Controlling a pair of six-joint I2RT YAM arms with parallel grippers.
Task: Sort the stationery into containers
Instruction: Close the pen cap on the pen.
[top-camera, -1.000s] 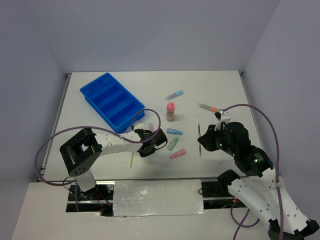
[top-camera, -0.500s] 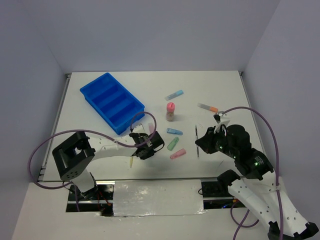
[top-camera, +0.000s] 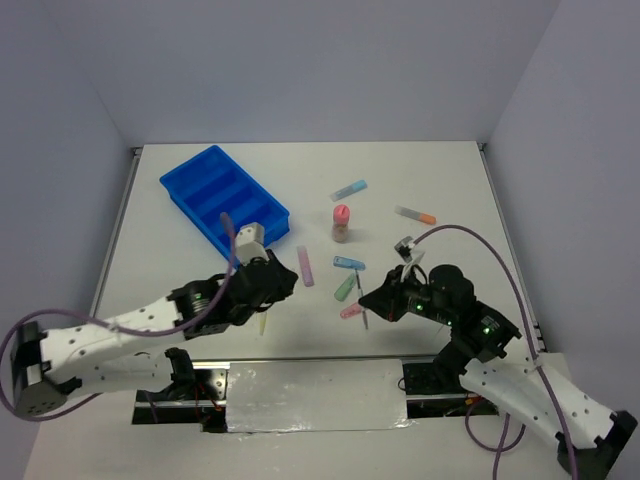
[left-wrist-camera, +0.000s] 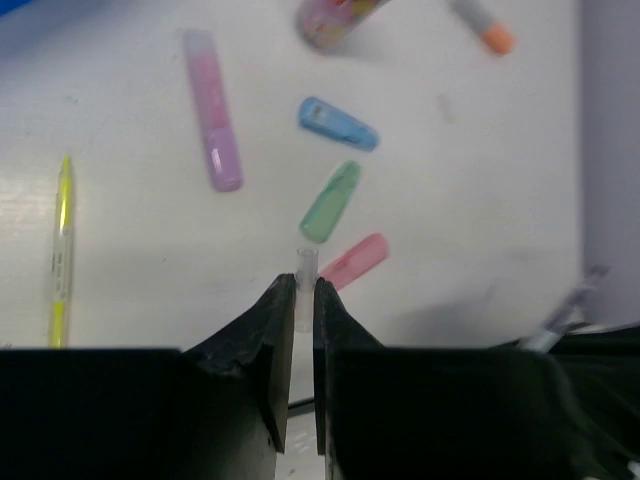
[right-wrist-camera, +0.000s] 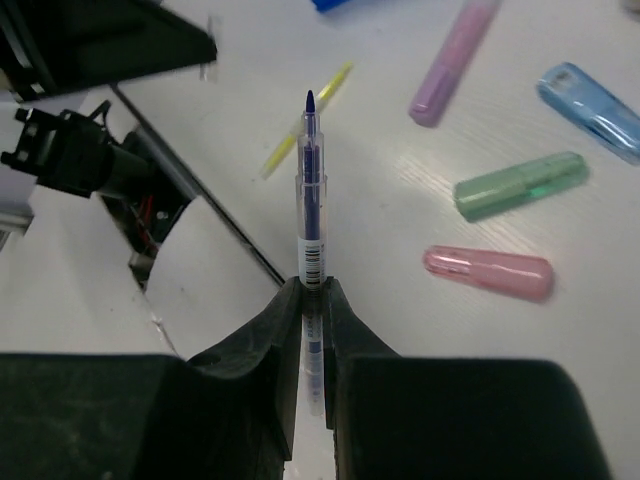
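Top external view, left arm stretched low, left tool (top-camera: 280, 285) pinching a small clear cap (left-wrist-camera: 306, 262), right arm angled inward, right tool (top-camera: 372, 303) grasping blue-ink pen (right-wrist-camera: 310, 190) near pink stick (top-camera: 354, 310), tray (top-camera: 188, 163) far-left.

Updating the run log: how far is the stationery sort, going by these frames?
Done: nothing, no item shows in the blue tray. In hand: the right gripper is shut on a pen, the left gripper on a small clear piece. Left on the table: purple stick, blue stick, green stick, pink stick, yellow pencil, bottle, plus a second blue stick and an orange-tipped marker farther back.
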